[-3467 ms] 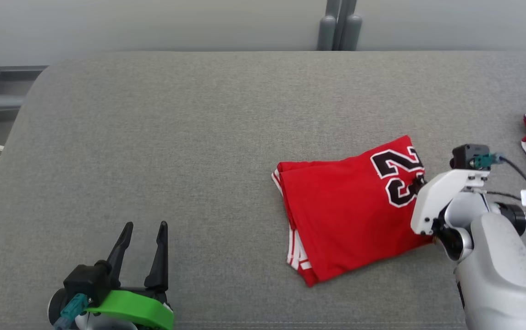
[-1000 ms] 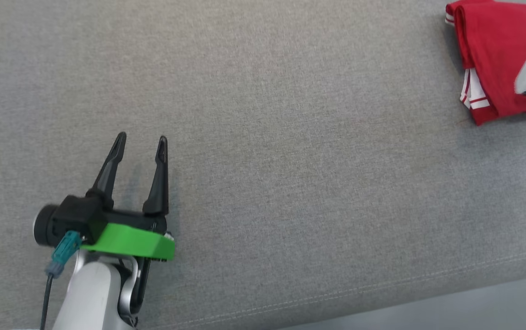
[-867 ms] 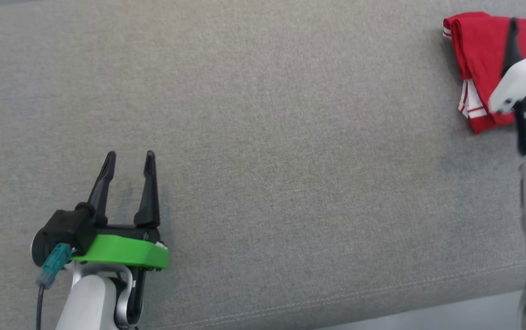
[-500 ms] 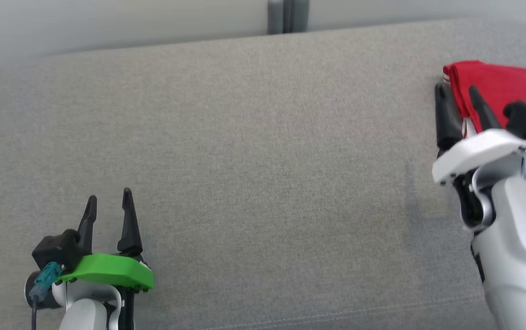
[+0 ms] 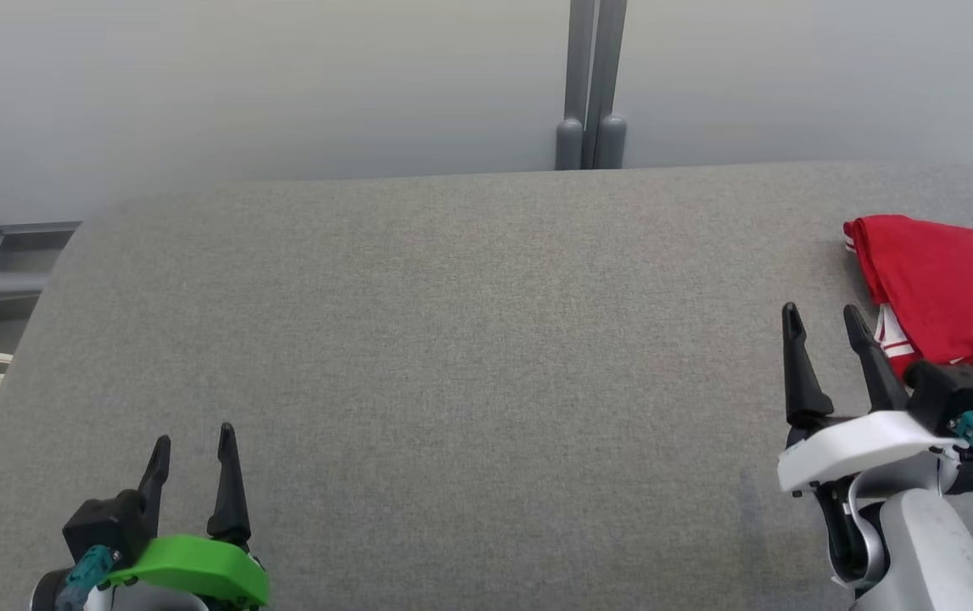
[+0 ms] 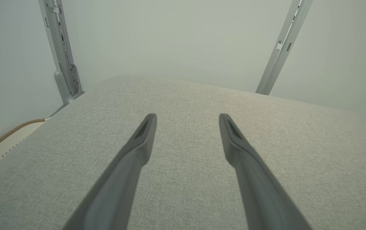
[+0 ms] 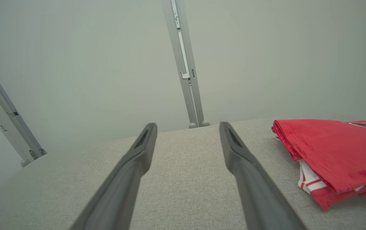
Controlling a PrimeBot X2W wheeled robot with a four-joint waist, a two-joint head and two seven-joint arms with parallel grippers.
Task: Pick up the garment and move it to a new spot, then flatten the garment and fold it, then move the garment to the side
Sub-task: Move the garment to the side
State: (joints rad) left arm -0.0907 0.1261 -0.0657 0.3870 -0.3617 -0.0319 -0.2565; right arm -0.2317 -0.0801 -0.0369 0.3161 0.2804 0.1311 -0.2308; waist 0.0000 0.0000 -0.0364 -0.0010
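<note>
Head view: the folded red jersey (image 5: 948, 284) lies at the far right edge of the grey desk (image 5: 452, 339), with white-striped trim showing at its near corner. The right hand (image 5: 819, 310) hovers just beside it on its left side, clear of the cloth, its fingers spread and empty. The left hand (image 5: 194, 434) sits at the lower left, well apart from the jersey, likewise spread wide with nothing between its fingers. A grey post (image 5: 589, 85) stands behind the desk.

garment (image 5: 944, 288) lies at the cushion's (image 5: 452, 339) right edge, right gripper (image 5: 821, 312) just left of it; left gripper (image 5: 194, 440) over the front left corner; post (image 5: 589, 127) behind the far edge.
</note>
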